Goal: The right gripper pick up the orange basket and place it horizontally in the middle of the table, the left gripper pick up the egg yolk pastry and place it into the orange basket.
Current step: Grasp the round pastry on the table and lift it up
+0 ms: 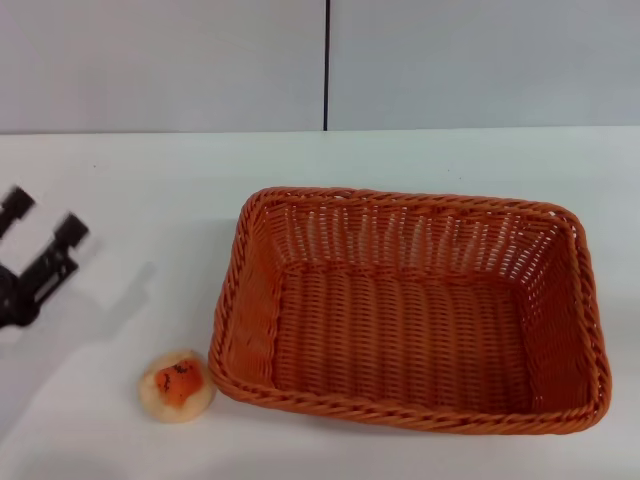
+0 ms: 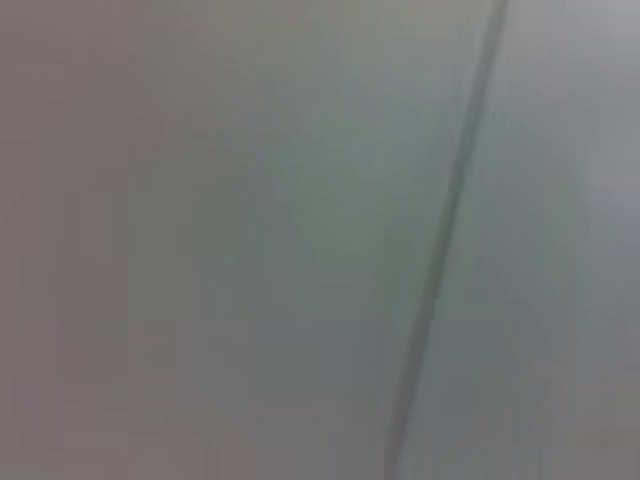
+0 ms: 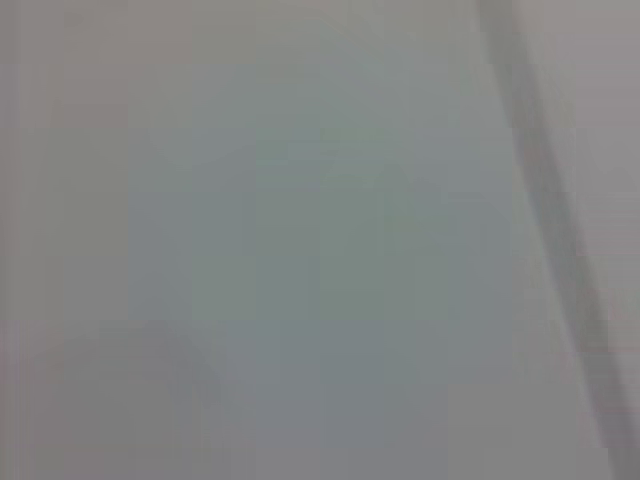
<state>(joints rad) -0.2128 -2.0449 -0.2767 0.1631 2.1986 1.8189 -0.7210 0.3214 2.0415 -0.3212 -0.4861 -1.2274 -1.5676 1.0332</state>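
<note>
A: Head view, panel one. What do you read on the table?

B: I see the orange basket lying flat with its long side across the view, right of centre and toward the near edge. Its mouth faces up and nothing lies inside it. The egg yolk pastry sits on the white surface just beside the basket's near left corner, outside the rim; whether the two touch I cannot tell. Its orange patch faces up.

A: And the arms?

B: My left gripper is at the left edge of the view, above the table, well apart from both the pastry and the basket. Its two knobbed fingers are spread with a clear gap between them, released and grasping nothing. It casts a soft shadow on the table to its right. The right gripper does not appear in the head view.

A: Wrist views, panels two and three?

B: Each shows only a pale blurred surface crossed by one dark line. Neither shows any fingers, the basket or the pastry.
</note>
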